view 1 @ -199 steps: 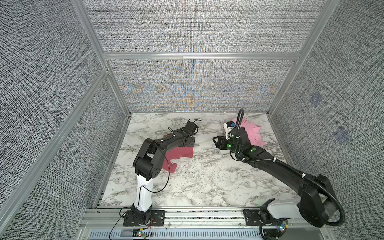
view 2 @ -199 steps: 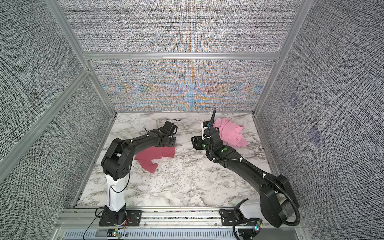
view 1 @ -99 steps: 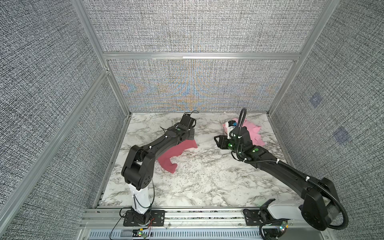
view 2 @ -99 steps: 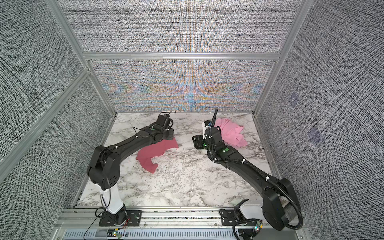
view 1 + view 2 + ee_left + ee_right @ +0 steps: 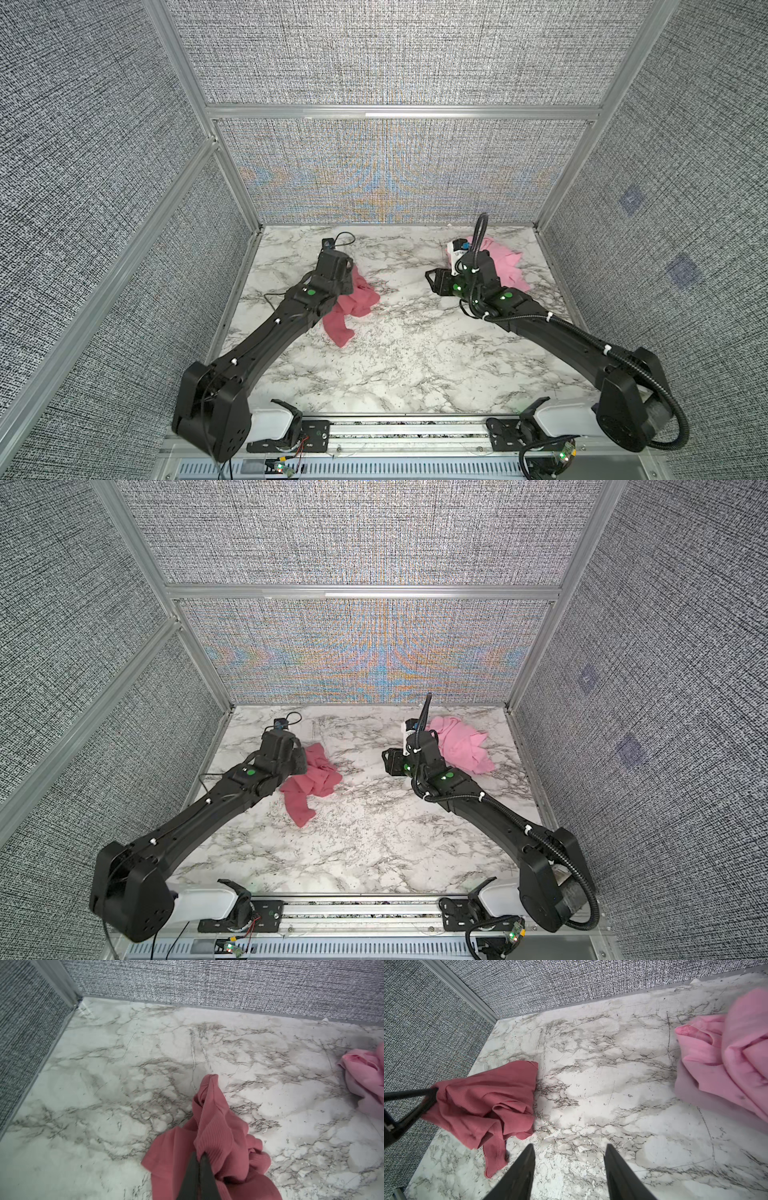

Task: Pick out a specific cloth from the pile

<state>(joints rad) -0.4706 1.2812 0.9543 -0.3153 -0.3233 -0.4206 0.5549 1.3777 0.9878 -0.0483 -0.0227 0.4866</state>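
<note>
Progress looks pretty far along to me. The cloth (image 5: 312, 780), the darker rose-red one, sits on the left part of the marble table (image 5: 374, 854), well apart from the pile (image 5: 461, 746) of light pink stuff over at the far right by the back wall. So the actual picking-out part reads as done. What's left, I'd guess, is just wherever it's supposed to end up, plus letting go; the pictures don't show any drop spot.

The left gripper (image 5: 199, 1167) is clamped tight on a bunched fold of the cloth. In the left wrist view the two dark fingertips meet with no gap and fabric spills out on both sides. Part of the cloth is lifted at the pinch while a tail trails down onto the marble toward the front.

The right gripper (image 5: 569, 1155) hangs over bare table beside the pile, jaws apart, nothing between them.

View differences: both top views give the whole layout but the left arm's wrist covers the pinch, so you can't read the grip from there. The left wrist view nails that. The right wrist view is the only one catching the grip side-on, with the left gripper's thin fingers (image 5: 428, 1095) biting the cloth's edge, and it shows the ribbed knit plus the clear gap of marble between cloth and pile.
</note>
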